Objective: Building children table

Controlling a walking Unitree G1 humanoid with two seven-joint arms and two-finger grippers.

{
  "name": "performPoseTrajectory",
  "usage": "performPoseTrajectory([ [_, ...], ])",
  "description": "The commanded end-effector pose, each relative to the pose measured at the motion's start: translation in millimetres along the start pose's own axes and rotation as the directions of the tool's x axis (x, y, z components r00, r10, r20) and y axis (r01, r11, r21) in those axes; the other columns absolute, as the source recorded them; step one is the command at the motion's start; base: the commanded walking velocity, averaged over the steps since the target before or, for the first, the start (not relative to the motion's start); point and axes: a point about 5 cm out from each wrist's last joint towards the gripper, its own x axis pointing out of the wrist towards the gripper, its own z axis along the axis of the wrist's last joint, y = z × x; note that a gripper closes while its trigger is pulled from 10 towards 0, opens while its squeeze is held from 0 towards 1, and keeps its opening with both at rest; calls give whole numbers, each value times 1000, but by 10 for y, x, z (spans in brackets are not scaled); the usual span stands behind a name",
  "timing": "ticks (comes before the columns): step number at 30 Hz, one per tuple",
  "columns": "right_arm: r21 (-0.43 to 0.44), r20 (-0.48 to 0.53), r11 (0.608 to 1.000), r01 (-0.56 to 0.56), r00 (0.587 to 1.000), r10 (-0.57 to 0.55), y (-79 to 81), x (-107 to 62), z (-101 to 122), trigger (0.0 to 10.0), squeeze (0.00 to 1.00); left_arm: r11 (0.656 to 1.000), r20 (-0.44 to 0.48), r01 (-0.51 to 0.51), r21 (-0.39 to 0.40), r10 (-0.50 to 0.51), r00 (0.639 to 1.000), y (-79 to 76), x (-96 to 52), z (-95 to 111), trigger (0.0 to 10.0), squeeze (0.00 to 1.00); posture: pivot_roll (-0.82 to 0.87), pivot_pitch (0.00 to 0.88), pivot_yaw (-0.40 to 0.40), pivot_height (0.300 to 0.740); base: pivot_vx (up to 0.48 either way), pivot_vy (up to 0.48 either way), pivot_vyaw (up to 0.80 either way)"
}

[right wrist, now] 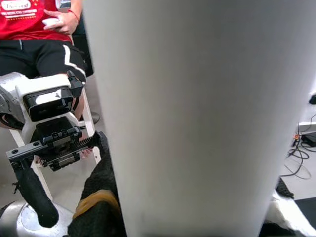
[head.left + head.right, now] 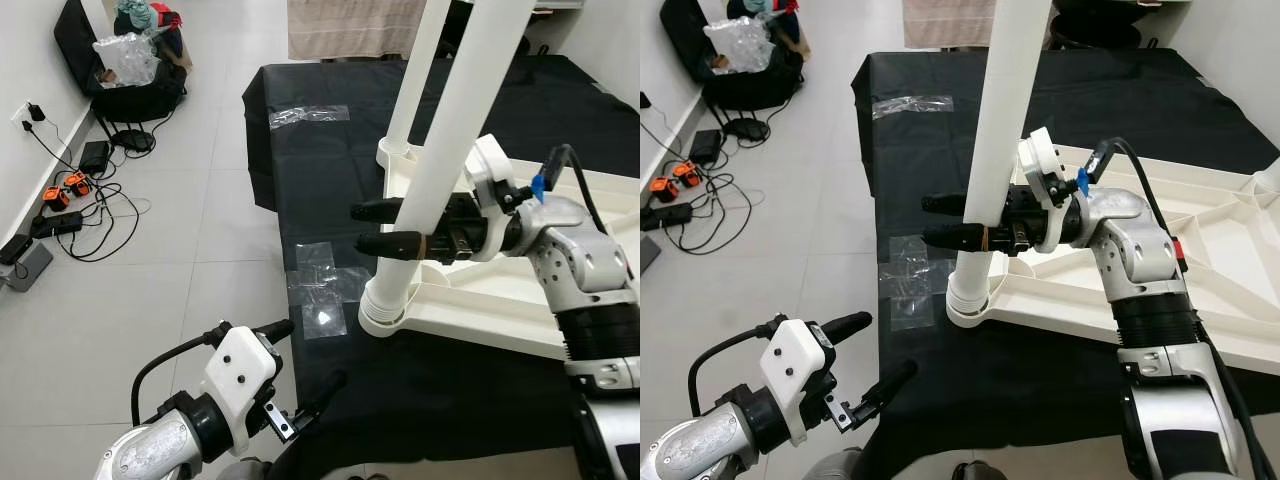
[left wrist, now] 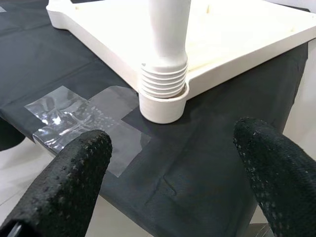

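1. Right claw (image 2: 945, 220) is clamped around the white leg (image 2: 1000, 130), standing in the upturned tabletop's (image 2: 1200, 240) corner socket.
2. Left claw (image 2: 875, 355) hangs open, empty, nearby.
3. Likely next: twist the leg tight.

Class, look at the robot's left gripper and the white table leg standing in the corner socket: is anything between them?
Nothing visible is. The left gripper is open and aimed at the white leg, with bare black cloth between. The right gripper already has its fingers around that leg higher up.
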Motion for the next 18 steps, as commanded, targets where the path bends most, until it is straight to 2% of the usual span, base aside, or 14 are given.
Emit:
performPoseTrajectory([
  [1, 22, -46, 1000, 17, 999, -16, 32, -41, -95, 10000, 0, 1000, -5, 9, -3, -9, 1000, -14, -6, -10, 10000, 0, 86, 167, -46, 740, 0, 0, 0],
  [7, 49, -52, 998, 40, 998, -38, 95, -113, -149, 10000, 0, 1000, -5, 5, 5, -5, 1000, 12, -5, -8, 10000, 0, 87, 166, -44, 740, 0, 0, 0],
  [13, 54, -66, 997, 48, 997, -44, 110, -109, -185, 10000, 0, 1000, -4, 3, 9, -3, 1000, 28, -1, -4, 10000, 0, 85, 164, -45, 740, 0, 0, 0],
  [18, 49, -86, 986, 159, 984, -155, 65, -45, -287, 10000, 0, 1000, 5, -11, 17, 11, 1000, 48, 5, 11, 10000, 0, 86, 161, -46, 740, 0, 0, 0],
])
